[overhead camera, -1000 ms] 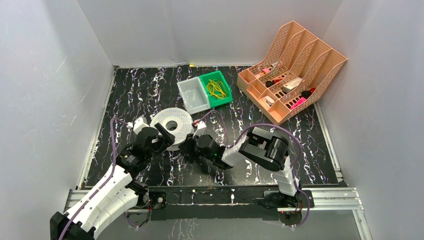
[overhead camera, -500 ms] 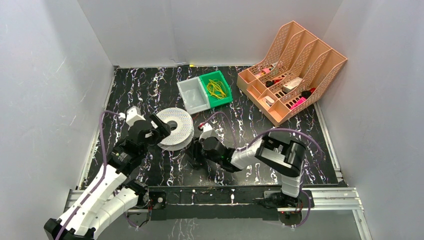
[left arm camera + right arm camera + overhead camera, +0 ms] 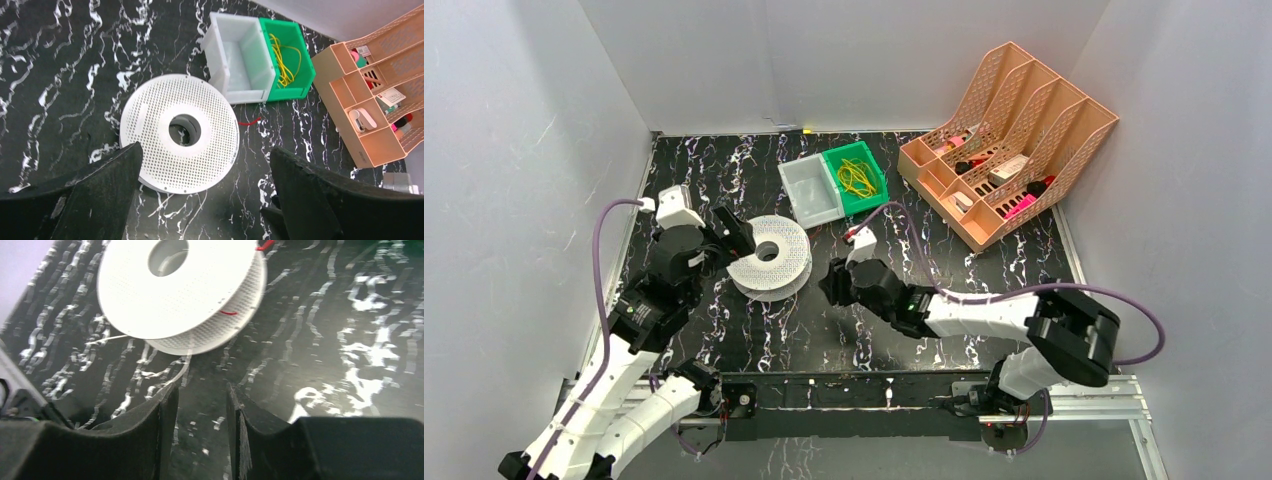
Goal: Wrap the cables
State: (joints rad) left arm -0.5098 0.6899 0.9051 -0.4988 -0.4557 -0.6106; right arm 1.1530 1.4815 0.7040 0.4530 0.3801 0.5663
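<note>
Nearest, the right gripper [image 3: 201, 390] is held low over the bench [image 3: 714, 165], just short of the spool [image 3: 769, 255]; its jaws are parted by a narrow gap and nothing is seen gripped between them. The left gripper [image 3: 205, 155] is poised above the spool's far-left side, jaws spread wide and empty, with the spool framed between them. The spool is laid flat on the bench, both perforated white flanges visible, hub hole up. The red cable [image 3: 249, 121] is found mostly inside the groove between the flanges: a small red bit is glimpsed there in the right wrist view, and a short loose tail is seen poking out on the bench at the spool's far-right edge, toward the white bin [image 3: 812, 190]. How many turns are wound cannot be told. The winding is judged nearly done, with the tail left to be dealt with. For that, the tail should be pinched close to the rim, not at its tip, so slack is kept small. It should then be led low into the groove while the spool is steadied by the other arm at the flange edge. Pulling upward is best avoided, since the light spool could be tipped or dragged. Further back, the green bin [image 3: 856, 178] with yellow wire and the peach organizer [image 3: 1009, 140] are well apart and not needed.
</note>
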